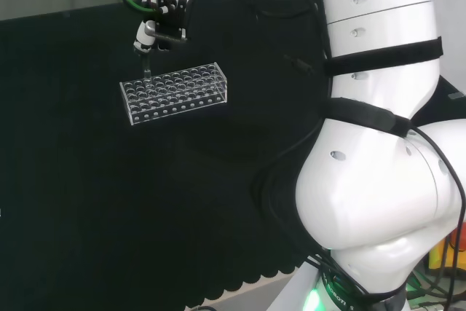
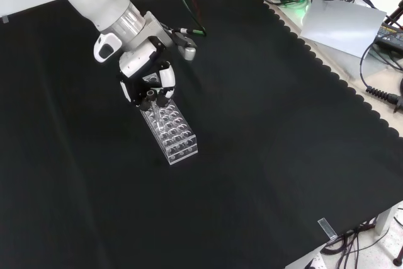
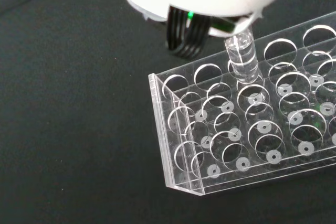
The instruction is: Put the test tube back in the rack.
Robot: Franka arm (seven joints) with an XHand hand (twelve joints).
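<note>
A clear plastic rack (image 1: pixel 175 92) with several rows of round holes lies on the black cloth. It also appears in the front view as the rack (image 2: pixel 173 131) and up close as the rack (image 3: pixel 247 129). The hand (image 1: pixel 162 23) hangs over the rack's far left end in the head view, its fingers curled round a clear test tube (image 1: pixel 146 69). In the front view the hand (image 2: pixel 150 83) sits at the rack's upper end. The test tube (image 3: pixel 241 59) stands upright, with its lower end at a hole near the rack's end wall.
Black cloth (image 1: pixel 109 202) surrounds the rack on every side. The arm's white links (image 1: pixel 378 143) rise at the right of the head view. Cables and a grey sheet (image 2: pixel 343 23) lie beyond the cloth's scalloped edge in the front view.
</note>
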